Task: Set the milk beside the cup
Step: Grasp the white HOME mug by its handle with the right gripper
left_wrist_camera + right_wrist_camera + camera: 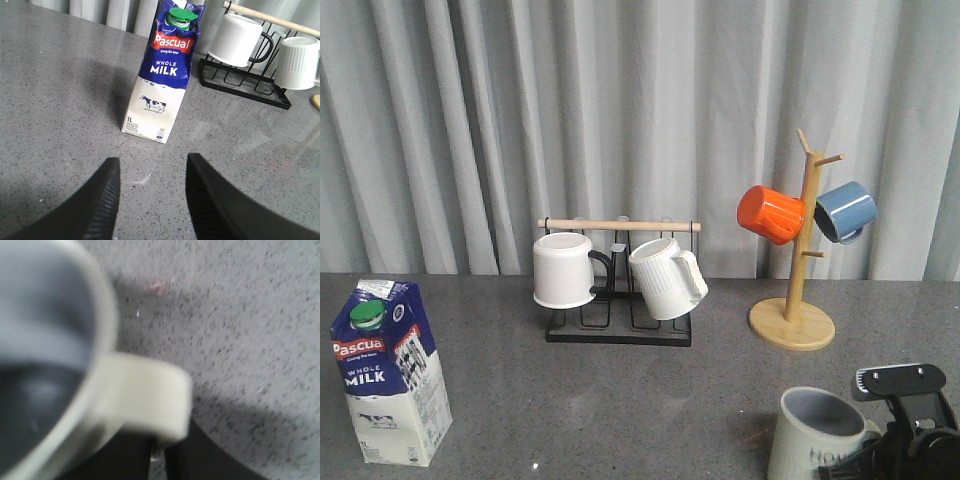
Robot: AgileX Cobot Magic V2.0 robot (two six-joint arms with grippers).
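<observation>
The milk (390, 375), a blue and white carton with a green cap, stands upright at the front left of the grey table. In the left wrist view the milk (162, 75) stands a short way ahead of my left gripper (152, 170), which is open and empty, well above the table. The cup (818, 435), cream with a grey-blue inside, stands at the front right. My right gripper (882, 452) is at the cup's handle. In the right wrist view the handle (145, 400) sits at the nearly closed fingertips of my right gripper (159, 452).
A black wire rack (618, 330) with a wooden bar holds a plain white mug (563, 270) and a ribbed white mug (665, 278) at the middle back. A wooden mug tree (792, 325) holds an orange mug (770, 213) and a blue mug (845, 210). A grey curtain hangs behind.
</observation>
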